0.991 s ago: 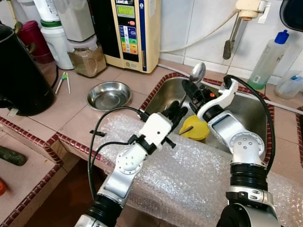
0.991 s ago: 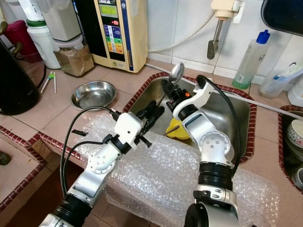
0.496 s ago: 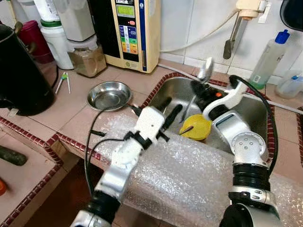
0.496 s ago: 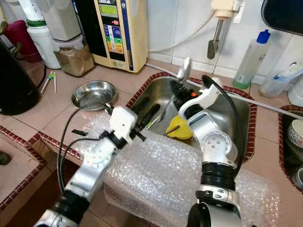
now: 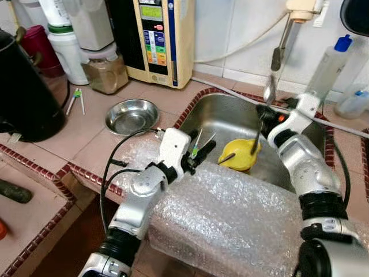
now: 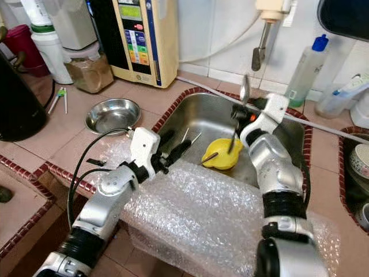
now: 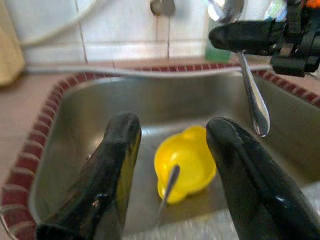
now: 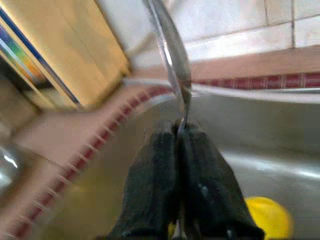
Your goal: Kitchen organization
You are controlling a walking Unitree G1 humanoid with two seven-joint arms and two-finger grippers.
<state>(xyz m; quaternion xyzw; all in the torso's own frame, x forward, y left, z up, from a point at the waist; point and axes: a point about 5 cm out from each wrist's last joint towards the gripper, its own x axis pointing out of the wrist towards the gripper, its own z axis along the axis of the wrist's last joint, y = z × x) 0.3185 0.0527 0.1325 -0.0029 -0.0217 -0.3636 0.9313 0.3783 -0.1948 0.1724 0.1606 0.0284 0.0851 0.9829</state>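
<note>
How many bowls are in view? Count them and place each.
3: a steel bowl on the counter left of the sink, a yellow bowl in it, a white bowl far right; others may be hidden.

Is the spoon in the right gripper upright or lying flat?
Upright: the right gripper pinches the spoon at the neck, bowl up, above the sink.

1. Sink (image 5: 230,112): basin floor partly taken by yellow bowl (image 5: 238,154) and loose utensils (image 5: 199,144); bare steel toward the back wall.
2. Above bowl: right gripper (image 5: 262,112) clamping upright spoon (image 5: 269,91).
3. Front edge: left gripper (image 5: 193,158), fingers apart, over bubble wrap (image 5: 230,213).
</note>
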